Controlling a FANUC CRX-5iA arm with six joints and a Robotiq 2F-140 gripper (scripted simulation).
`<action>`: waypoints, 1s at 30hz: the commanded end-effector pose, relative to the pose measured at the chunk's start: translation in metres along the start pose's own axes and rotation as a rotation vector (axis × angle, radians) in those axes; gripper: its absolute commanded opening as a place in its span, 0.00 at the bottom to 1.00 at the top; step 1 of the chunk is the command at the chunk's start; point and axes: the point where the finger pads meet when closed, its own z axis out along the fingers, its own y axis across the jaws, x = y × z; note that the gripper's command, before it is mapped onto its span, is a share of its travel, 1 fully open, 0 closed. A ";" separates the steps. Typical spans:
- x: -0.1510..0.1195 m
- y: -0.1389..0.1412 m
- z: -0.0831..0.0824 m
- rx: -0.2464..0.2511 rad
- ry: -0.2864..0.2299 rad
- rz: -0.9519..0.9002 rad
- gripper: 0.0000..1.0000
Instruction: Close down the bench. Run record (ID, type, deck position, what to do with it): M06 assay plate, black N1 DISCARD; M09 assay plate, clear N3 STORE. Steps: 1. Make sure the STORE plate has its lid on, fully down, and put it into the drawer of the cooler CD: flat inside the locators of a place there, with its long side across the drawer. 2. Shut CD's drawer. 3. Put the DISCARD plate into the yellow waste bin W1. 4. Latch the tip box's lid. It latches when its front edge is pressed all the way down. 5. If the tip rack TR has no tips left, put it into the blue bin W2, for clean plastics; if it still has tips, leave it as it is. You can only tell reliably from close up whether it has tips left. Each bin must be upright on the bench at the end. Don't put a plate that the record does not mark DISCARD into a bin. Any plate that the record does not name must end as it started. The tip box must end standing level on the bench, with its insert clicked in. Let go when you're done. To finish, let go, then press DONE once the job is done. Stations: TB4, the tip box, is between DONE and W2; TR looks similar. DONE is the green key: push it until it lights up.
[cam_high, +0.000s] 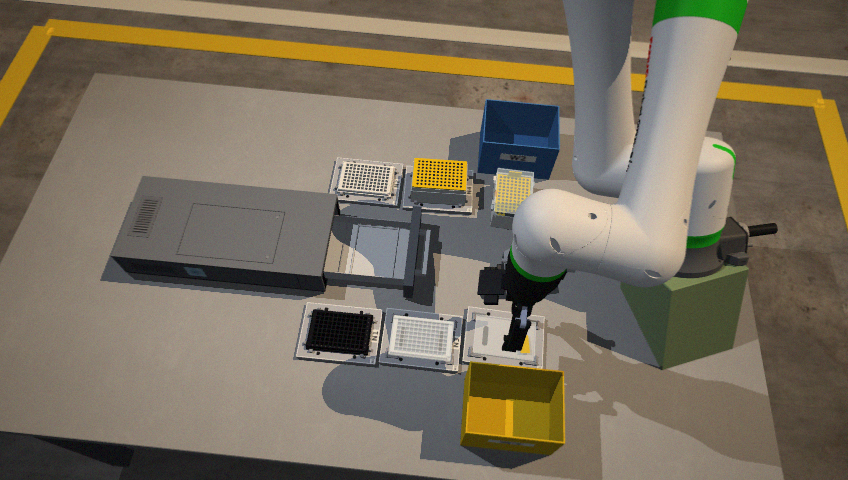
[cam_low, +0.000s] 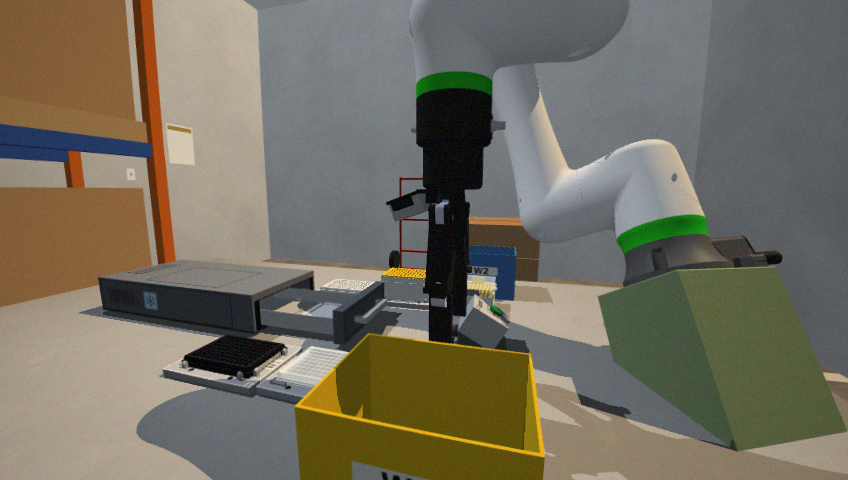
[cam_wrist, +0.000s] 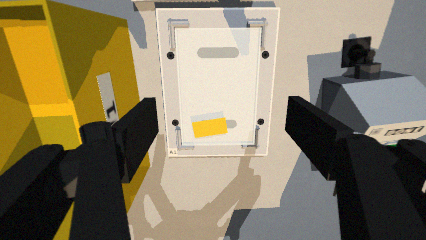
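Note:
The lidded clear plate (cam_high: 503, 336) lies in its nest at the right end of the front row. Its flat lid has a yellow label (cam_wrist: 209, 125). My gripper (cam_high: 515, 341) hangs straight down just above it, open and empty; in the wrist view (cam_wrist: 220, 125) the fingers stand either side of the nest. The black plate (cam_high: 339, 331) lies in the left nest. The cooler (cam_high: 226, 231) has its drawer (cam_high: 376, 251) pulled out and empty. The yellow bin (cam_high: 512, 410) stands upright just in front of the gripper. The blue bin (cam_high: 519, 137) stands at the back.
An unlidded white plate (cam_high: 421, 337) sits in the middle front nest. Behind the drawer stand a white grid rack (cam_high: 364, 178), an orange-topped rack (cam_high: 439, 178) and a pale yellow tip box (cam_high: 512, 191). A grey key station (cam_wrist: 370, 105) is right of the gripper.

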 end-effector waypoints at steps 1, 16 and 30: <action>0.000 0.000 0.003 0.001 0.001 0.000 0.70; 0.000 -0.001 0.020 0.001 0.001 0.000 0.70; 0.000 -0.001 0.036 0.001 0.001 0.000 0.70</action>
